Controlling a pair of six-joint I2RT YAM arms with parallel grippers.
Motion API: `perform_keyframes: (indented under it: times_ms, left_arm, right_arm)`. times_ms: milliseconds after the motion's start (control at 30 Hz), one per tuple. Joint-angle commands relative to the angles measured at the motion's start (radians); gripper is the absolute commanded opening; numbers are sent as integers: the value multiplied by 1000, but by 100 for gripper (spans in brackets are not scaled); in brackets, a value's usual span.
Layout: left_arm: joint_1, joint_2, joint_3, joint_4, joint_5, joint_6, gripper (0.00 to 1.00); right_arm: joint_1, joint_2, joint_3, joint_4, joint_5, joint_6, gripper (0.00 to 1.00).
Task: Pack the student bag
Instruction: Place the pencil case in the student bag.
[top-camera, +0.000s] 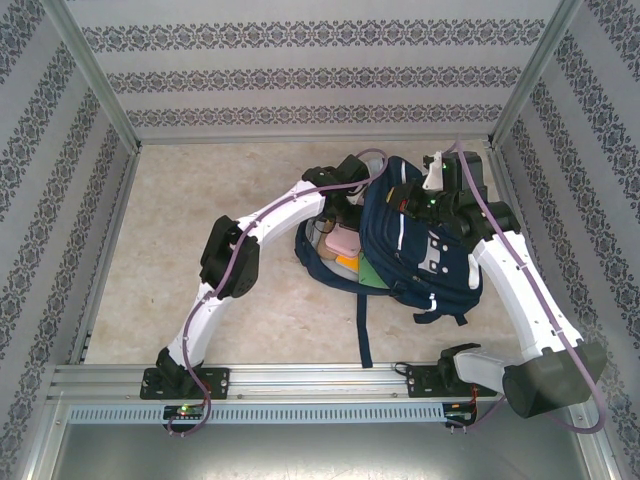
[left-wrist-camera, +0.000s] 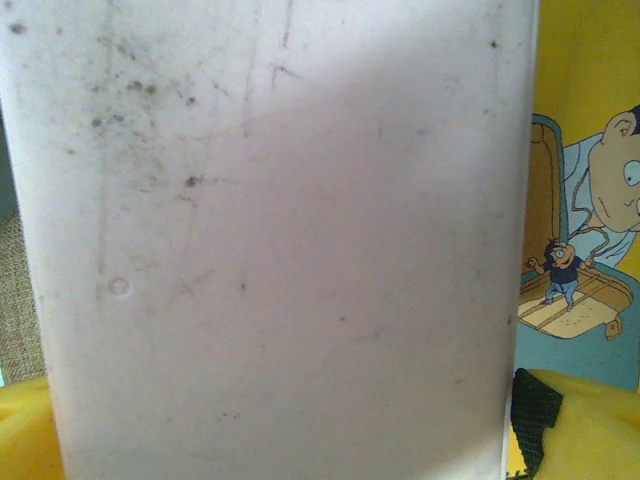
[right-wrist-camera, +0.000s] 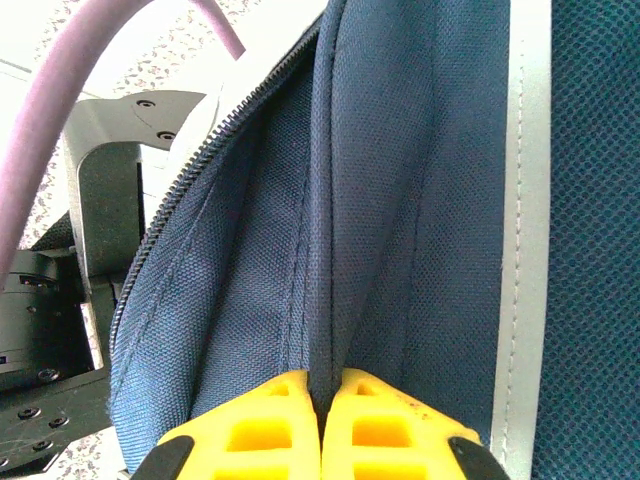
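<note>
The student bag (top-camera: 420, 250), navy with white stripes, lies at the table's middle right, its mouth open to the left. My right gripper (top-camera: 420, 200) is at its top edge. In the right wrist view its yellow jaws (right-wrist-camera: 322, 390) are shut on a fold of the bag's fabric (right-wrist-camera: 400, 200). My left gripper (top-camera: 335, 210) reaches into the mouth over a pale pink case (top-camera: 343, 240). Close up, that case (left-wrist-camera: 280, 250) lies between the left gripper's (left-wrist-camera: 300, 440) widely spread yellow fingers (left-wrist-camera: 590, 430). A yellow cartoon book (left-wrist-camera: 590, 100) lies under it.
A dark strap (top-camera: 365, 330) trails from the bag toward the near rail (top-camera: 320, 380). A green book edge (top-camera: 372, 272) shows inside the mouth. Patterned walls and metal posts (top-camera: 100, 90) close in the table on three sides. The left arm's wrist (right-wrist-camera: 100, 200) sits beside the bag's zipper.
</note>
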Motion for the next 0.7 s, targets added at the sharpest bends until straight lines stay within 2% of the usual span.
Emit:
perform_keyframes:
  times_ms: [0, 233, 367, 500, 567, 667]
  left_arm:
    - [-20, -32, -5, -4, 72, 18, 100]
    - [22, -106, -30, 20, 105, -20, 100]
    - [45, -157, -70, 45, 179, -13, 100]
    - [60, -156, -87, 45, 203, -16, 100]
    - [78, -173, -127, 82, 202, -63, 96]
    - [123, -214, -216, 175, 186, -153, 83]
  right_arm:
    - [17, -22, 36, 151, -64, 5, 1]
    - [19, -32, 32, 141, -53, -2, 1]
    - [18, -39, 20, 138, -44, -3, 2]
    - [19, -35, 15, 145, -48, 3, 2]
    - [19, -35, 16, 144, -47, 2, 2]
    - [19, -43, 17, 135, -41, -2, 2]
